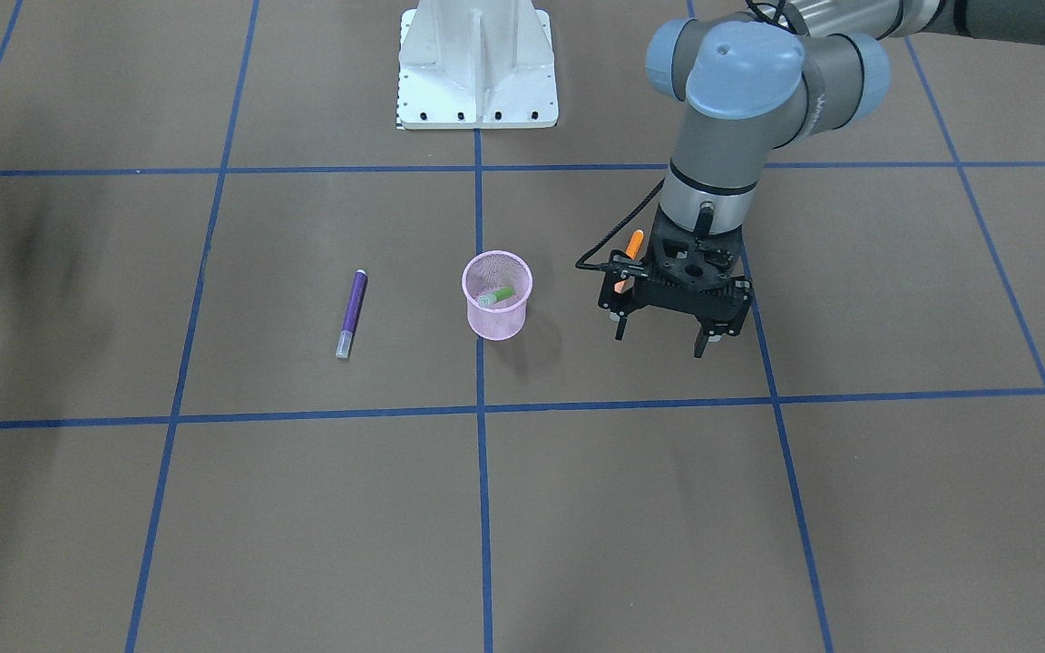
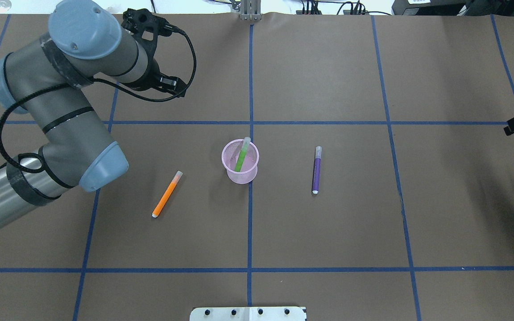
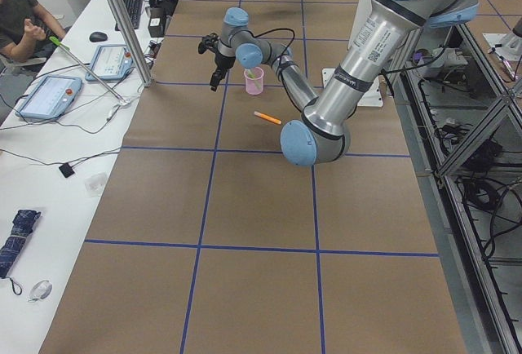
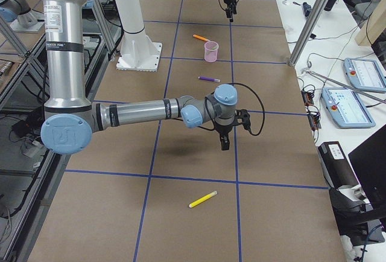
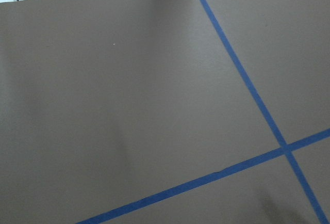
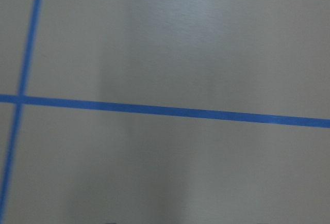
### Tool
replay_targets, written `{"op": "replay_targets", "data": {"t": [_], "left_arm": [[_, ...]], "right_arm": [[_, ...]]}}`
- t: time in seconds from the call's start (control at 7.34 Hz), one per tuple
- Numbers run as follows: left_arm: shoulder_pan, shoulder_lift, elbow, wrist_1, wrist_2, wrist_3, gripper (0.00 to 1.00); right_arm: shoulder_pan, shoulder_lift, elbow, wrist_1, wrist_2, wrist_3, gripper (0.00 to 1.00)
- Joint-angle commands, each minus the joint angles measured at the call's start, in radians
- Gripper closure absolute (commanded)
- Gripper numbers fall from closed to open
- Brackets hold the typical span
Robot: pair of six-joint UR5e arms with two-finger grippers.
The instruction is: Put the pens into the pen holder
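The pink mesh pen holder (image 2: 240,167) stands upright mid-table with a green pen (image 2: 240,157) leaning inside it. An orange pen (image 2: 167,194) lies on the table to its left and a purple pen (image 2: 317,169) to its right. A yellowish pen (image 4: 202,199) lies far off at the robot's right end of the table. My left gripper (image 1: 660,343) is open and empty, hovering beyond the orange pen, which it partly hides in the front-facing view. My right gripper (image 4: 234,130) is at the overhead view's right edge, well past the purple pen; its fingers look spread and hold nothing.
The table is brown paper with a blue tape grid. The white robot base (image 1: 477,68) sits at the near middle edge. A desk with tablets (image 3: 49,93) and a seated person runs along the far side, behind a metal post (image 3: 122,19).
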Motion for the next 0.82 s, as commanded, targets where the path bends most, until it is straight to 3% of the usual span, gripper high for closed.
{"op": "replay_targets", "data": {"t": [0.0,0.27,0.68], "left_arm": [[-0.106,0.026,-0.023,0.083,-0.118,0.081,0.09],[-0.131,0.053,-0.040,0.084,-0.143,0.109,0.08],[-0.125,0.055,-0.040,0.084,-0.145,0.109,0.06]], "right_arm": [[0.079,0.000,-0.138,0.002,0.004,-0.259,0.08],[0.096,0.011,-0.246,0.002,0.001,-0.416,0.11],[0.096,0.029,-0.351,-0.006,0.003,-0.504,0.19]]}}
